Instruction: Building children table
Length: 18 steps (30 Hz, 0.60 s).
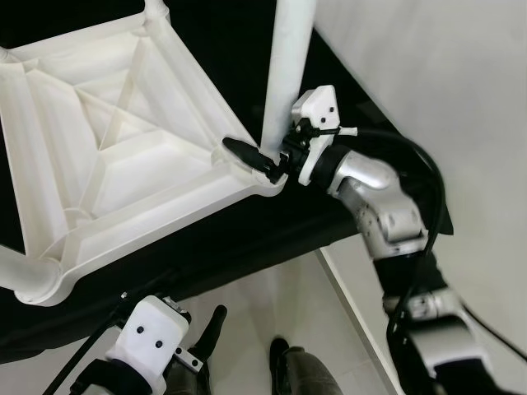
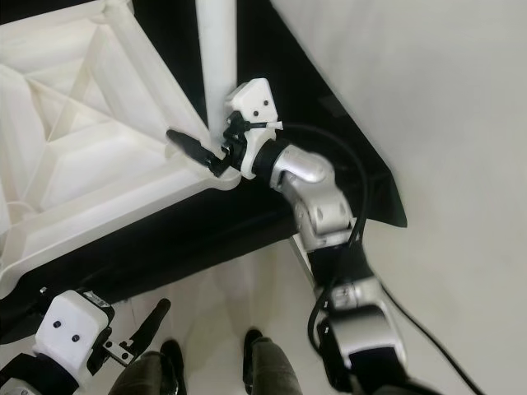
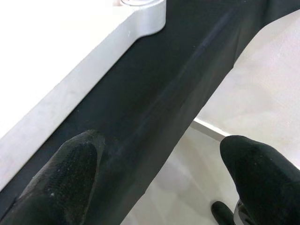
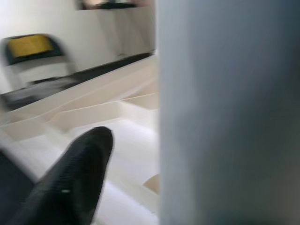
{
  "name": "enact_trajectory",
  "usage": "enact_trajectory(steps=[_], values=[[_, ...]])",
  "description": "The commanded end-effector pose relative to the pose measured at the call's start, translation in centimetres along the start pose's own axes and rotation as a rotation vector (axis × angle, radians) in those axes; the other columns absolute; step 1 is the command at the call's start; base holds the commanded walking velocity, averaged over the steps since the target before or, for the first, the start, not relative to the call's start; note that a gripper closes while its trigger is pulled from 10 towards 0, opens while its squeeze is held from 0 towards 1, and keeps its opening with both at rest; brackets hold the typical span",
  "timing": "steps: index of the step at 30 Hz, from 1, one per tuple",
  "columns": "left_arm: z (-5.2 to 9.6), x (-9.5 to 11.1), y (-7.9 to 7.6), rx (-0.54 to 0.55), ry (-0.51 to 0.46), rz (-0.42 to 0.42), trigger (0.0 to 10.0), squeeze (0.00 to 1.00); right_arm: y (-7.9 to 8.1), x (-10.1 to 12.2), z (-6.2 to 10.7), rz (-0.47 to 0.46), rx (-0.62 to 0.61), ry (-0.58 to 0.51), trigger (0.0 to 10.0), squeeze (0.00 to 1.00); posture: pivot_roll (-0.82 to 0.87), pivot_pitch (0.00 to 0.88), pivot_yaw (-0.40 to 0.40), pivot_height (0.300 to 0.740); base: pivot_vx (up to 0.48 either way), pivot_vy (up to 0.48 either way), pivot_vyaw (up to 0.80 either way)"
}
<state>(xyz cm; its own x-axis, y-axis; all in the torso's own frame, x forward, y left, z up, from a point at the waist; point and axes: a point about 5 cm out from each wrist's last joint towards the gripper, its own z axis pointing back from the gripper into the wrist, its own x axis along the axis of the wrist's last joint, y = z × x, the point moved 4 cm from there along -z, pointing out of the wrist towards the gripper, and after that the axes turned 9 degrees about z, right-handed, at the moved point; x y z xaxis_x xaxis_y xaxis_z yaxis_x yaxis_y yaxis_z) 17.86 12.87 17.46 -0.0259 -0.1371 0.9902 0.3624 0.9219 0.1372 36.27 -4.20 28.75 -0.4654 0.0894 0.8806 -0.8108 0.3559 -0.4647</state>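
The right arm reaches from the lower right of the frame up toward the centre, bent at its silver elbow joints, with a black cable looping off the forearm. Its white wrist housing sits just right of an upright white table leg, and the right gripper is at the foot of that leg, where the leg meets the corner of the tabletop. One long black finger lies over the tabletop's corner rim on the left of the leg; the other finger is hidden close against the leg, so the fingers stand spread around the leg's base — whether they actually press it I cannot tell. In the right wrist view the leg rises as a broad, smooth, blurred column beside one dull black fingertip.

The tabletop lies upside down in the upper left of the frame, on a black cloth. It is white moulded plastic, matte, with raised ribs crossing a sunken underside and rounded sockets at its corners; another leg stub shows at the top edge.

The left gripper hangs low at the bottom left, over pale glossy floor tiles, its white wrist block toward the camera. In the left wrist view its two textured black fingertips stand wide apart with nothing between them — black cloth and the tabletop's edge lie beyond.

A person's dark shoes and trouser legs show at the bottom edge.
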Motion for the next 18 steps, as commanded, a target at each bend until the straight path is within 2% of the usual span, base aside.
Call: enact_trajectory(steps=[1,2,5,11,17,18], values=[[0.0,-0.3,0.1,0.001,0.014,0.007,10.0,0.00,1.5,-0.4,-0.1,-0.033,0.171,-0.034,3.8,0.00,-0.05,0.263,-0.089,0.740,0.000,0.000,0.00],[-0.1,-0.3,0.2,0.002,0.011,0.004,10.0,0.00,1.5,-0.5,0.1,-0.058,0.212,-0.041,0.0,0.00,-0.04,0.263,-0.089,0.740,0.000,0.000,0.00],[-0.2,-0.2,0.3,0.004,0.007,0.002,10.0,0.00,1.6,-0.7,0.4,-0.098,0.268,-0.058,0.0,0.00,-0.04,0.259,-0.090,0.740,0.000,0.000,0.00],[-0.3,-0.3,0.4,0.005,0.007,0.001,10.0,0.00,1.6,-1.3,0.7,-0.114,0.303,-0.047,0.0,0.00,-0.05,0.248,-0.088,0.740,0.000,0.000,0.00],[-0.6,-0.6,0.4,0.001,0.007,0.009,10.0,0.00,1.6,-2.6,1.0,-0.126,0.271,-0.019,0.0,0.00,-0.06,0.240,-0.087,0.740,0.000,0.000,0.00],[-0.6,-0.9,0.4,0.002,0.012,0.021,10.0,0.00,1.5,-3.6,1.4,-0.139,0.183,0.018,0.0,0.00,-0.07,0.236,-0.087,0.740,0.000,0.000,0.00]])
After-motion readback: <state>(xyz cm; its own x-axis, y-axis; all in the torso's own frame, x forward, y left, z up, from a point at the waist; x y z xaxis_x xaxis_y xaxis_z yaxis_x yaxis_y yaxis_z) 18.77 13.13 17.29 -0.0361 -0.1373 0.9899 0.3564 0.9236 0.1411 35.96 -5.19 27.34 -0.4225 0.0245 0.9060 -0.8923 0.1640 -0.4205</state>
